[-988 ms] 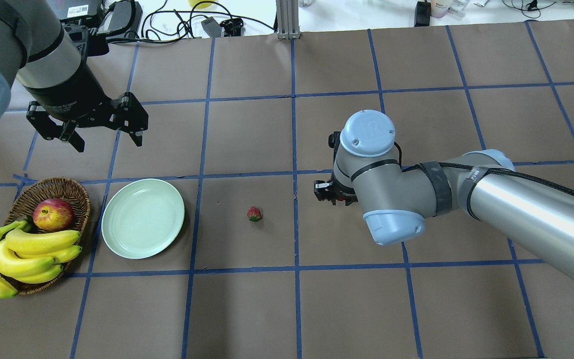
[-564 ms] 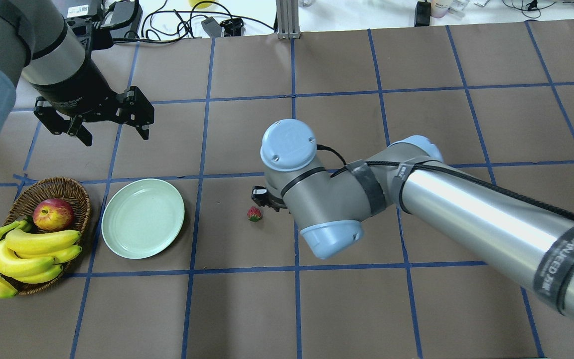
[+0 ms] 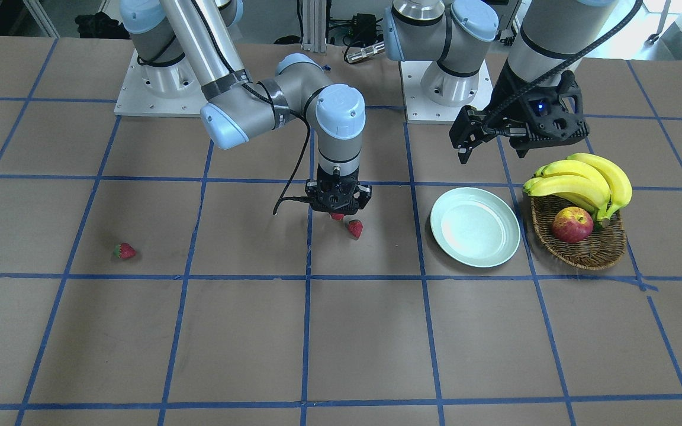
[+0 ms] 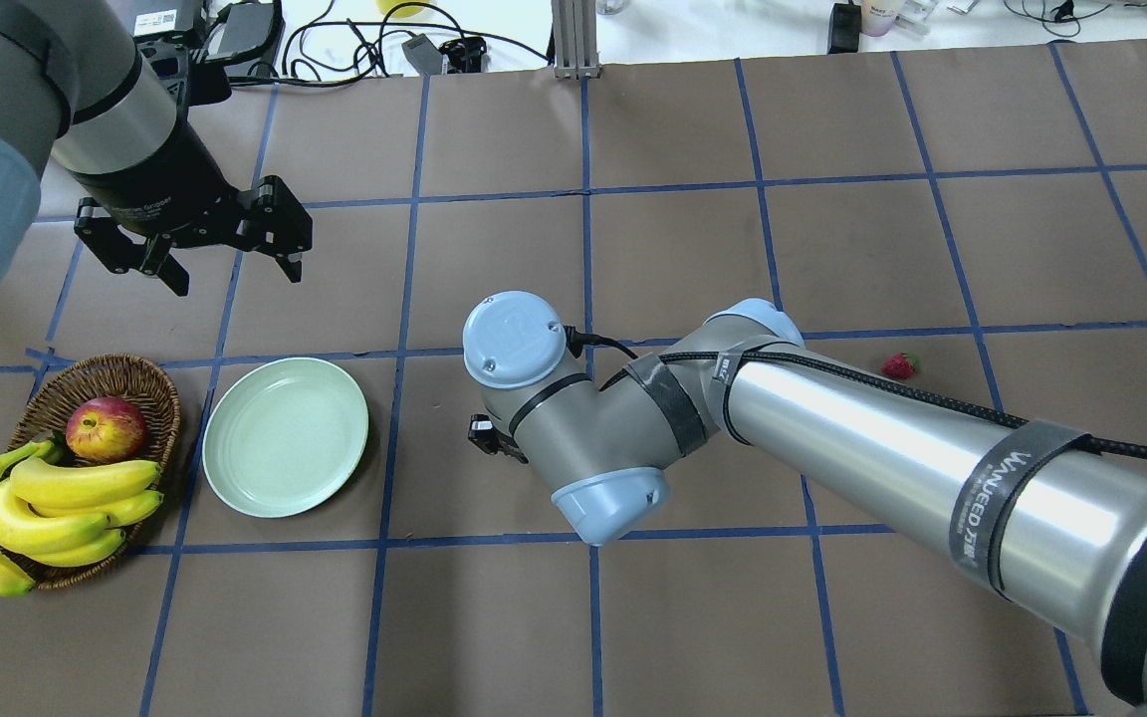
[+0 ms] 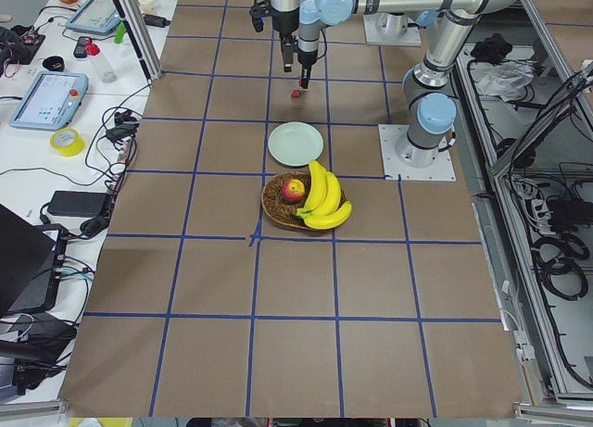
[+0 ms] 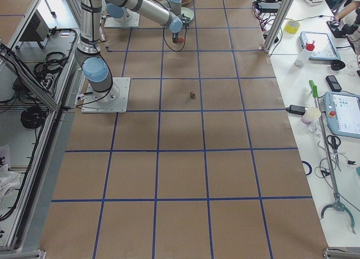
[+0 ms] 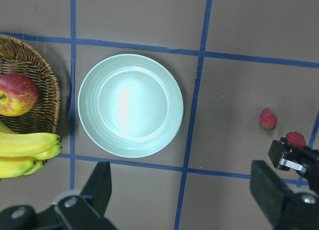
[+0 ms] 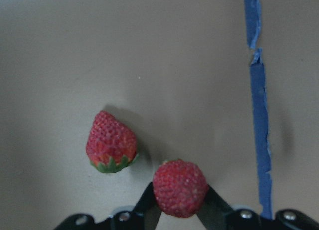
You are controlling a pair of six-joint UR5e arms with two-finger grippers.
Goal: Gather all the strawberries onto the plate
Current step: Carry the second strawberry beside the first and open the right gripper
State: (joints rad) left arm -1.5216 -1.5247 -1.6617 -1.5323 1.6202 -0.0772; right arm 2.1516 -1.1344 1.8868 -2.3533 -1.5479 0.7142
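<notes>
My right gripper is shut on one strawberry, held just above the table. A second strawberry lies on the paper right beside it, between the gripper and the plate; my right arm hides it in the overhead view. Far off on my right side lies a third strawberry. The pale green plate holds nothing. Behind the plate and raised well above the table, my left gripper hangs open with nothing in it.
A wicker basket holding an apple and bananas stands just left of the plate. Blue tape lines grid the brown table cover. Cables and boxes lie beyond the far edge.
My right arm has swung left towards the plate, and it now covers the lying strawberry in the overhead view and uncovers the far right one. The left gripper shifted slightly.
</notes>
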